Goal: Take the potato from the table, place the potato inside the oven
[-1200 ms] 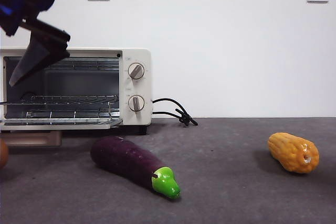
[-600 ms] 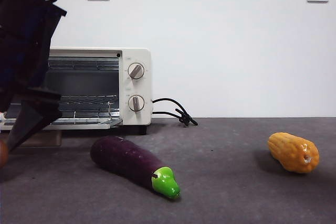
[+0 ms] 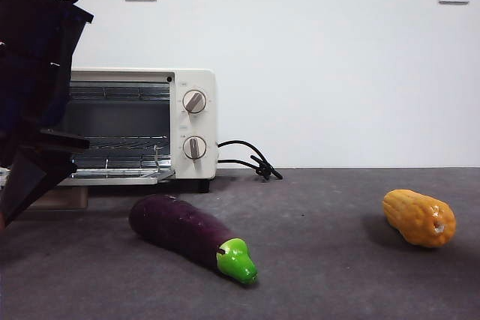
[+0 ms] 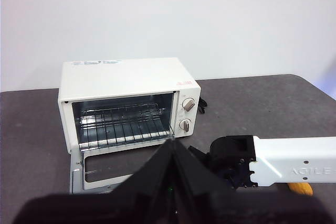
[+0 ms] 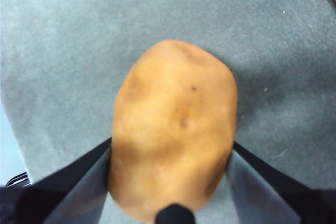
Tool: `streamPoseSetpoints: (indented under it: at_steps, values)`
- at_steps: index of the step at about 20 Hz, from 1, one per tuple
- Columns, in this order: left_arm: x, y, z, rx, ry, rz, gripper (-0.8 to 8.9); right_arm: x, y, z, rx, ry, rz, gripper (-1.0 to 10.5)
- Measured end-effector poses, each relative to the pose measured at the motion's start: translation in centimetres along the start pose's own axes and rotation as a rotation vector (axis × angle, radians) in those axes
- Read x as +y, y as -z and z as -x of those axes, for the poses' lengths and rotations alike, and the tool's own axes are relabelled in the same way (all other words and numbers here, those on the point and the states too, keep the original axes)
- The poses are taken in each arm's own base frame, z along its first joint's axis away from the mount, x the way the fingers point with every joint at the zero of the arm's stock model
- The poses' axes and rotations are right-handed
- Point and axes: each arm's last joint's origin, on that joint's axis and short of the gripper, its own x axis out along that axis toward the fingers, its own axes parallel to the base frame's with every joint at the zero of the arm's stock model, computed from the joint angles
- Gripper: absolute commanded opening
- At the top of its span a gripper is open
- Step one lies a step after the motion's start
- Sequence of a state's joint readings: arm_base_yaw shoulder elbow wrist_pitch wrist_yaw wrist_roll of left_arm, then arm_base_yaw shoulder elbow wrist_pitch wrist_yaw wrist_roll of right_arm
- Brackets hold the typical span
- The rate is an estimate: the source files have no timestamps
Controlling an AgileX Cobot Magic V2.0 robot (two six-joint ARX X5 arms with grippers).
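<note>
Right tool (image 5: 170, 153) straddles the potato (image 5: 173, 129), a jaw against each flank, seemingly closed on it; potato sits low on the bench (image 5: 63, 35), so likely a grasp before lift. Oven (image 3: 191, 121) door is down, ready. Potato: smooth, orange-brown, oval. Left tool (image 4: 172, 148) waits high, jaws together, empty.

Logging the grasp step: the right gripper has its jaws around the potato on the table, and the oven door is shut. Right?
Not quite: the oven door is open, folded down with the racks showing, in the left wrist view. The right gripper does have its jaws around the potato.
</note>
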State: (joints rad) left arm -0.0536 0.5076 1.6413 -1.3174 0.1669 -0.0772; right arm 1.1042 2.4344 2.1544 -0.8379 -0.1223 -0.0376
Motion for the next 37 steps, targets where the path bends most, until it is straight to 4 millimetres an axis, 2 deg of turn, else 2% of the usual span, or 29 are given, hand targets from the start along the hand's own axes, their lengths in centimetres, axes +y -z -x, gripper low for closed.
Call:
streamPoseSetpoints:
  at_steps: [3,5,7,9,11,16,21,23,26,32,37]
  values:
    - [0.0,0.0,0.0,0.0,-0.003,-0.002,-0.05,0.1,-0.5,1.4,-0.008,0.004,-0.007,-0.1]
    - [0.1,0.0,0.0,-0.003,-0.035,-0.002,-0.05,0.4,-1.8,4.5,-0.084,0.026,0.001,-0.1]
    - [0.2,0.0,0.0,-0.005,-0.066,-0.007,-0.05,0.6,-3.8,8.5,-0.22,0.094,0.011,-0.1]
    - [0.2,0.0,0.0,-0.005,-0.076,-0.011,-0.05,0.1,-5.1,11.9,-0.331,0.183,0.007,-0.1]
    - [0.2,0.0,0.0,-0.006,-0.08,-0.014,-0.05,-0.7,-5.6,13.1,-0.395,0.249,-0.005,-0.1]
    - [0.3,-0.3,-0.7,0.014,-0.087,-0.023,-0.05,-5.4,-5.1,13.3,-0.385,0.318,-0.073,-0.1]
    - [0.6,-1.1,-2.7,0.074,-0.09,-0.023,-0.05,-10.7,-4.3,14.6,-0.418,0.361,-0.154,-0.1]
    - [0.7,-1.5,-3.5,0.099,-0.089,-0.02,-0.05,-12.1,-4.1,14.9,-0.434,0.367,-0.173,-0.1]
    - [0.9,-1.8,-4.7,0.132,-0.081,-0.014,-0.05,-12.8,-3.9,14.5,-0.429,0.345,-0.178,-0.1]
    - [0.9,-2.1,-5.5,0.156,-0.051,-0.008,-0.05,-13.3,-3.8,12.4,-0.403,0.307,-0.176,-0.1]
    - [0.9,-2.2,-5.9,0.169,-0.042,-0.005,-0.05,-14.7,-3.9,11.1,-0.443,0.319,-0.195,-0.1]
